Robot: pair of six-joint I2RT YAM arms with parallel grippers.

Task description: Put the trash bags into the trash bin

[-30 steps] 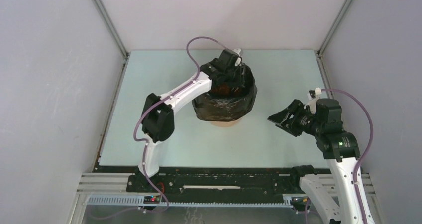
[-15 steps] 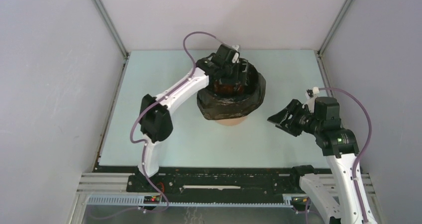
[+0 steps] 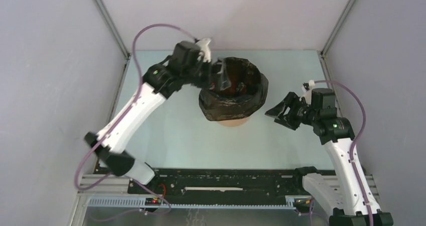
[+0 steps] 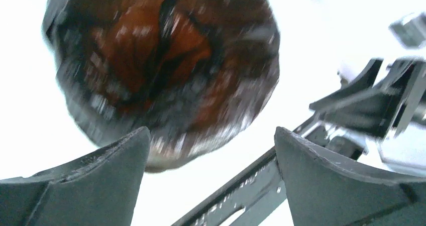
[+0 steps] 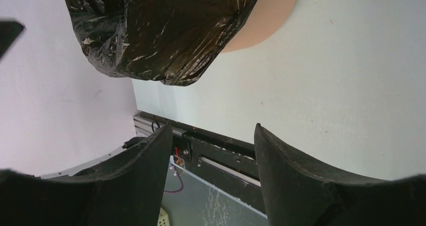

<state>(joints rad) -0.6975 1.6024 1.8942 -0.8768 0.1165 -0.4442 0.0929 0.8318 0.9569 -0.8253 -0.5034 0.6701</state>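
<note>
The trash bag (image 3: pixel 228 105) covers the trash bin (image 3: pixel 232 122). The left jaws gape empty by its rim, seemingly clear of it. The right jaws stand open and empty, well apart.

Pale mint tabletop (image 3: pixel 166 135), matte; a few small specks show in the right wrist view. Plain white-grey enclosure: back wall (image 3: pixel 226 15), left wall (image 3: pixel 45 85), right wall (image 3: pixel 392 60). 2 aluminium posts at the rear corners, left post (image 3: pixel 108 22) and right post (image 3: pixel 341 20). Black rail (image 3: pixel 236 182) runs along the table's near edge. Slotted grey duct (image 3: pixel 211 202) lies just below it. Red wire (image 3: pixel 162 188) sits at the rail's left end.
</note>
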